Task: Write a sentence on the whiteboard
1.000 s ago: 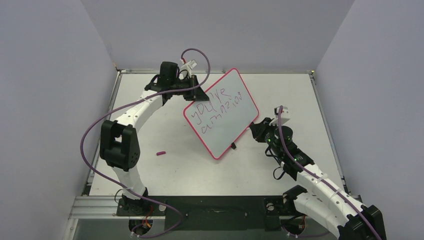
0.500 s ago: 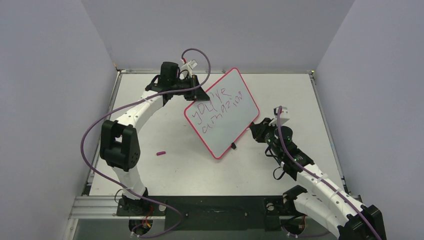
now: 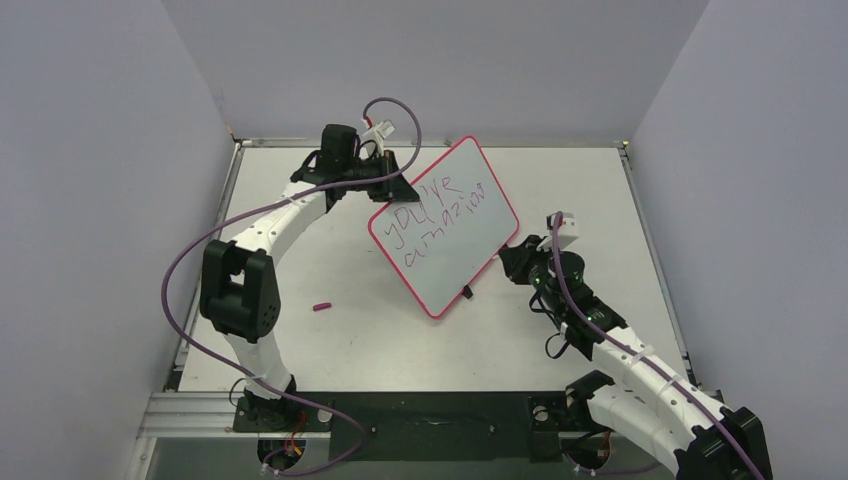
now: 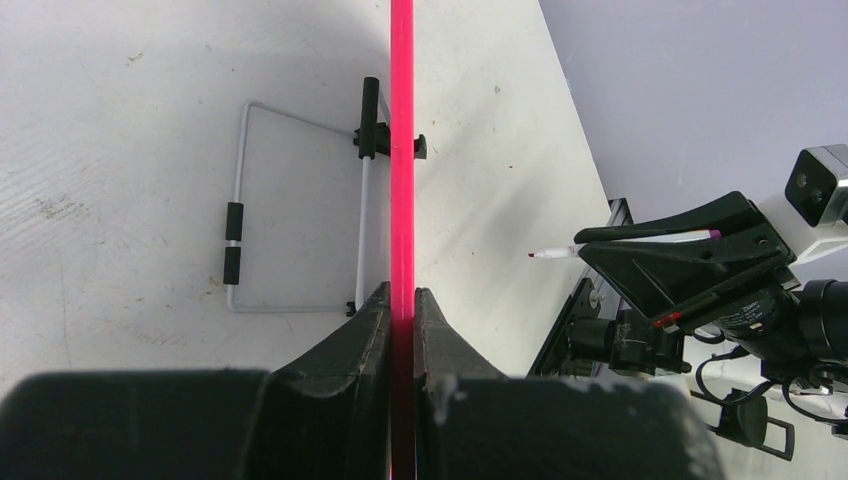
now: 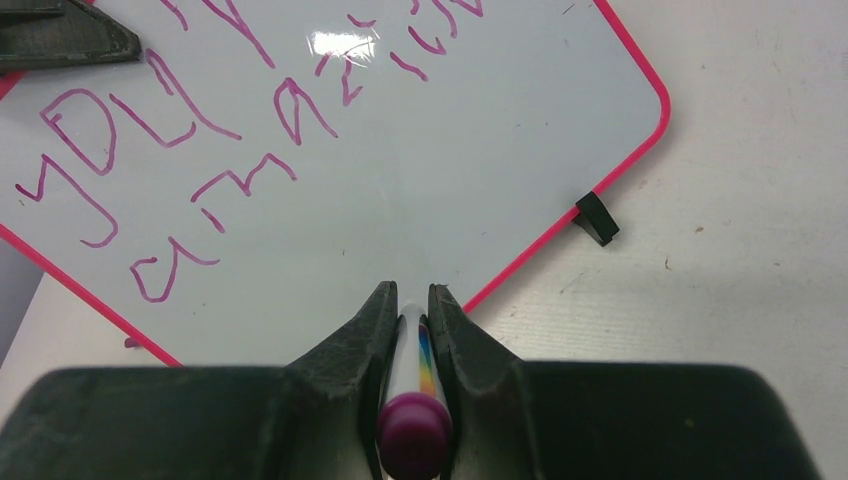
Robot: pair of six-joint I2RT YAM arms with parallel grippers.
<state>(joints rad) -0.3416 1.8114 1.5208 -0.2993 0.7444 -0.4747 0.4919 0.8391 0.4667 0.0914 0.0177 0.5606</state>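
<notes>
You had two lines of the sentence (image 3: 437,214) on the whiteboard (image 3: 455,262), tilted on the tabletop (image 3: 300,335), its lower part blank. Your left pincer (image 4: 402,296) pinched its rim; your right pincer (image 5: 408,296) clamped the marker (image 5: 413,432), tip off the board.

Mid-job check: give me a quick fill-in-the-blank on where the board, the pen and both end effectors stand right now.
The left end effector is shut on the rim of the ___. The sentence written on it fills ___ lines. The right end effector is shut on a ___. The small pink piece lies on the table nearer the ___ arm.
Missing: whiteboard; two; marker; left.
</notes>
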